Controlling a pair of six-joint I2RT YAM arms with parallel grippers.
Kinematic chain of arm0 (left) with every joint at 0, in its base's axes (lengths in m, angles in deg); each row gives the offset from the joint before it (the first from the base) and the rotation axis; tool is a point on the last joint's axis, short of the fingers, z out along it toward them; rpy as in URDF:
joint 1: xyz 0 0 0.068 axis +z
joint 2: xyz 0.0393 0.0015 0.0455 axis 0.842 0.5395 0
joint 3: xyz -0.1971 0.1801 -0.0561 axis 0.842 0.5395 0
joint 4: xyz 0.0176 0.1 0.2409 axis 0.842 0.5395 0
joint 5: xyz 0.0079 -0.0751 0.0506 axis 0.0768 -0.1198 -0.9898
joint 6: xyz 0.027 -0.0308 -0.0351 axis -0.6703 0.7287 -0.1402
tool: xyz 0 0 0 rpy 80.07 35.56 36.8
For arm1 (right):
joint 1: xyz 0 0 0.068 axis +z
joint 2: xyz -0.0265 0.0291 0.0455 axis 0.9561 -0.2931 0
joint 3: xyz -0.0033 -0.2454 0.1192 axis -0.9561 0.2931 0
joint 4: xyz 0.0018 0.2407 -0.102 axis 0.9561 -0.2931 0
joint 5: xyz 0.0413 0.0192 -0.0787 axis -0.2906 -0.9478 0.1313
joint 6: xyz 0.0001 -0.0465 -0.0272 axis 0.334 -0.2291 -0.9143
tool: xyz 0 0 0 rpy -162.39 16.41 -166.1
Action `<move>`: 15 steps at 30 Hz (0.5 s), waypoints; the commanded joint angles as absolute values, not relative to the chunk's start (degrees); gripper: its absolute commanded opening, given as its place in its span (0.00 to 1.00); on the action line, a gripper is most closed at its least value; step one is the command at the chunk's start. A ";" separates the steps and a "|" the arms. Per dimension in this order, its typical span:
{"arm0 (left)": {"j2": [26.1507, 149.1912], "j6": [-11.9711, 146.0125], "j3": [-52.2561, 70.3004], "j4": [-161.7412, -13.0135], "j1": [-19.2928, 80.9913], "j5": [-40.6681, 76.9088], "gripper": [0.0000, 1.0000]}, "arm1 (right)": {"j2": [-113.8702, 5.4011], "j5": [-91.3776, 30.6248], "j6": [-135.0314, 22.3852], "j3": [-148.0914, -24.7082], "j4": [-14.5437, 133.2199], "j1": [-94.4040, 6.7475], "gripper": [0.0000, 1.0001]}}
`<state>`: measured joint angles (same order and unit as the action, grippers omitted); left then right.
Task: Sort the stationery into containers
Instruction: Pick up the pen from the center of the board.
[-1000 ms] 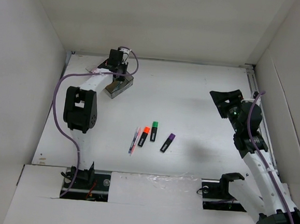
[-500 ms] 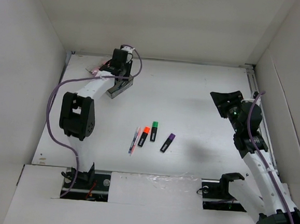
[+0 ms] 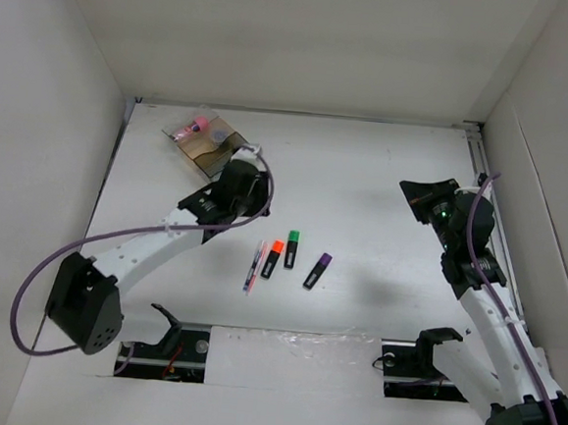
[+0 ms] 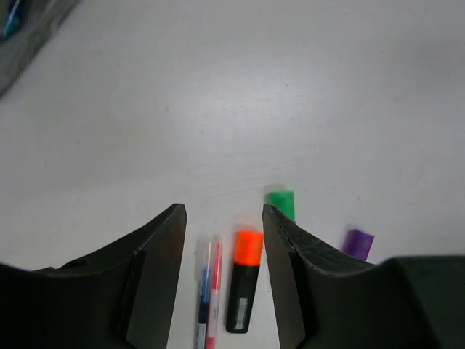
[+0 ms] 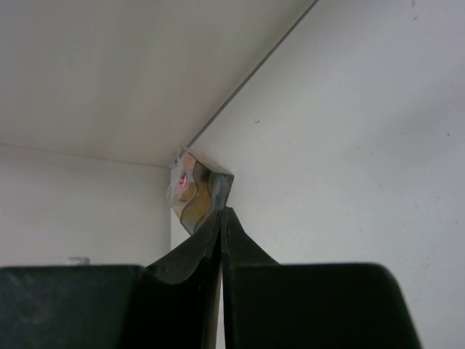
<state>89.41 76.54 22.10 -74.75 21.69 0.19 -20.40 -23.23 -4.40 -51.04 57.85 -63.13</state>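
Where highlighters (image 3: 291, 249) lie, orange, green, purple ends

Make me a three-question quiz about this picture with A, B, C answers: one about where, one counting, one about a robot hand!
1. Where on the table is the clear box? A) far left corner B) beside the right arm's base C) middle of the near edge
2. How many highlighters lie on the table? A) one B) three C) five
3. The right gripper is: A) wide open B) shut, empty C) gripping a pen
Answers: 1 A, it sits far back on the left. 2 B, orange, green and purple ends show. 3 B, its tips touch, nothing between.
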 commanded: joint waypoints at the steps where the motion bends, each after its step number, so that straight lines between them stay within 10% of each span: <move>1: 82.33 87.95 32.21 -76.57 22.81 0.63 0.43 | -20.61 -23.88 -4.51 -51.20 60.81 -62.67 0.07; 15: 73.25 95.51 46.83 -68.41 12.98 1.44 0.57 | -21.14 -24.40 -4.51 -51.72 60.81 -62.14 0.42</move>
<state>70.74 93.00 48.72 -70.64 16.12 4.19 -20.97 -23.49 -4.40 -51.04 57.82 -62.74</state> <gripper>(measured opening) 0.567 0.414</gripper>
